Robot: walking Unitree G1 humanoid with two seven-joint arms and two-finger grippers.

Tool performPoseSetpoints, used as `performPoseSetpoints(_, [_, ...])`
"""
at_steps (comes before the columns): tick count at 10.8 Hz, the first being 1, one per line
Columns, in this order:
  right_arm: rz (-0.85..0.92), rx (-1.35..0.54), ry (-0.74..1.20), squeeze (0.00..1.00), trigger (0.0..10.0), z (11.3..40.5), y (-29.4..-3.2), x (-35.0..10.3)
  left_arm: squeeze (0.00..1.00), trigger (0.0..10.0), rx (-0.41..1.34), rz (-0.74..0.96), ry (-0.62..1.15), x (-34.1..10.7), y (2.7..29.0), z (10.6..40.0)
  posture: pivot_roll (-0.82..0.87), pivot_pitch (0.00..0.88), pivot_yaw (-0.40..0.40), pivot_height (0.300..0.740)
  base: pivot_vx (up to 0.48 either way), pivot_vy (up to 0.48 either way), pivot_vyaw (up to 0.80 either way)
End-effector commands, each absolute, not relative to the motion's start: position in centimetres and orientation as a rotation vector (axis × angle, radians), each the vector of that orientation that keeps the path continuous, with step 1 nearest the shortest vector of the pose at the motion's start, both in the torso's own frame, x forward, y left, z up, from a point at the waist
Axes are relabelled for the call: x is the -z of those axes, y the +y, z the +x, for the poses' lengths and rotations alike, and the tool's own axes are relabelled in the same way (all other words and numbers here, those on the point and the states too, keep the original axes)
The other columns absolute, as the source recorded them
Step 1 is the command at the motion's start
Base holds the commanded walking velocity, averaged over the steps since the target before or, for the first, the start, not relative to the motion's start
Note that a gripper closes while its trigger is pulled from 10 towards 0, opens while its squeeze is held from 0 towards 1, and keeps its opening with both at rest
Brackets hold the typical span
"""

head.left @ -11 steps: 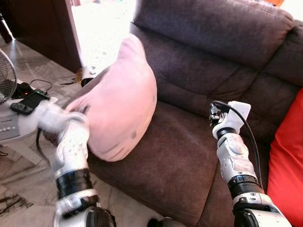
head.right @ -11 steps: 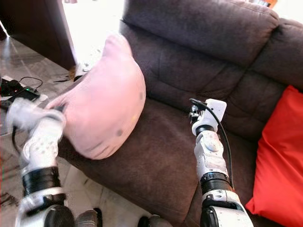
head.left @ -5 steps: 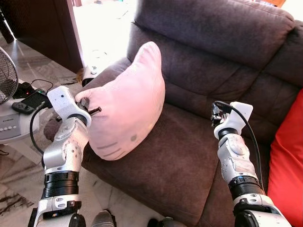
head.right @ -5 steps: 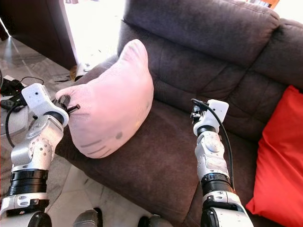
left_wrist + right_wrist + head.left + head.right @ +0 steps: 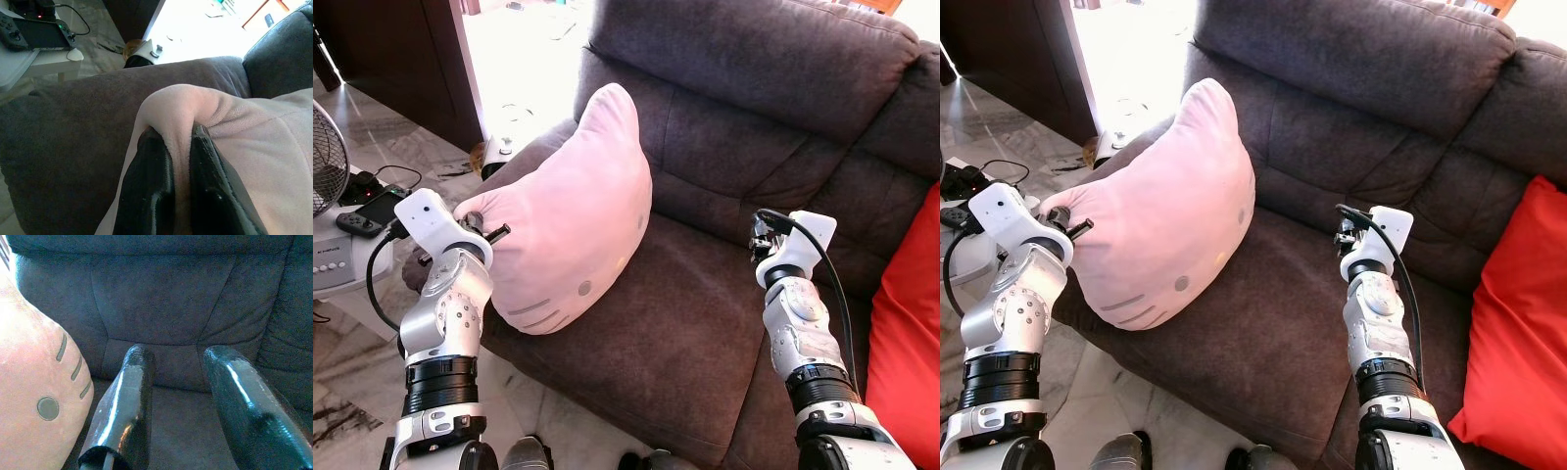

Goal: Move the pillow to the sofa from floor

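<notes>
A pink cat-face pillow (image 5: 573,220) rests on the left part of the dark brown sofa (image 5: 754,108), leaning over the seat and the armrest. My left gripper (image 5: 177,134) is shut on one corner of the pillow, the pink fabric pinched between its two black fingers (image 5: 151,186). In the head views that corner sits beside the left wrist (image 5: 431,220). My right gripper (image 5: 181,362) hovers open above the seat cushion, with nothing between its fingers, and the pillow (image 5: 34,396) lies off to its side.
A red cushion (image 5: 1518,313) leans at the sofa's right end. Left of the sofa stands a small white table (image 5: 342,269) with a game console and cables, beside a fan (image 5: 325,157). Marble floor (image 5: 352,392) runs below the seat's front edge.
The pillow has turned a little on the sofa seat and stayed at about the same height. My left gripper turned with it. The right arm has stayed still.
</notes>
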State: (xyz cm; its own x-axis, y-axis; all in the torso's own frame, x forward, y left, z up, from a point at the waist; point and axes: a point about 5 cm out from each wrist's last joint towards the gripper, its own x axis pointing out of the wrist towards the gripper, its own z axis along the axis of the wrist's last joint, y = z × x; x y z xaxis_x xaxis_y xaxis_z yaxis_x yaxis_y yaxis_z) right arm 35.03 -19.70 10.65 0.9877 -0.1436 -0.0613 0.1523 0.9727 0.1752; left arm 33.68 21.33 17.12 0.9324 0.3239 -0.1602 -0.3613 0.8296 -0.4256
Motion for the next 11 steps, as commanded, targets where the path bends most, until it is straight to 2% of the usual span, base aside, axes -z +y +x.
performPoseSetpoints(1, [0.186, 0.165, 0.053, 0.00, 10.0, 35.0, -20.1, -10.6, 0.00, 10.0, -0.398, -0.466, 0.051, -17.4, 21.9, 33.4, 0.16, 0.112, -0.121, 0.740, 0.000, 0.000, 0.00])
performPoseSetpoints(2, [0.188, 0.167, 0.057, 0.00, 10.0, 34.9, -20.2, -10.5, 0.30, 10.0, -0.400, -0.470, 0.040, -17.6, 21.7, 33.5, 0.16, 0.110, -0.120, 0.740, 0.000, 0.000, 0.00])
performPoseSetpoints(3, [0.188, 0.169, 0.057, 0.00, 10.0, 34.9, -20.2, -10.4, 1.00, 10.0, -0.399, -0.477, 0.038, -17.7, 21.5, 33.6, 0.16, 0.111, -0.119, 0.740, 0.000, 0.000, 0.00])
performPoseSetpoints(8, [0.188, 0.172, 0.055, 0.00, 10.0, 34.9, -20.3, -10.5, 1.00, 10.0, -0.422, -0.487, -0.006, -18.5, 21.8, 33.5, 0.16, 0.106, -0.120, 0.740, 0.000, 0.000, 0.00])
performPoseSetpoints(11, [0.189, 0.172, 0.054, 0.00, 10.0, 35.0, -20.3, -10.5, 1.00, 10.0, -0.408, -0.340, -0.141, -21.5, 22.1, 33.6, 0.16, 0.100, -0.124, 0.740, 0.000, 0.000, 0.00])
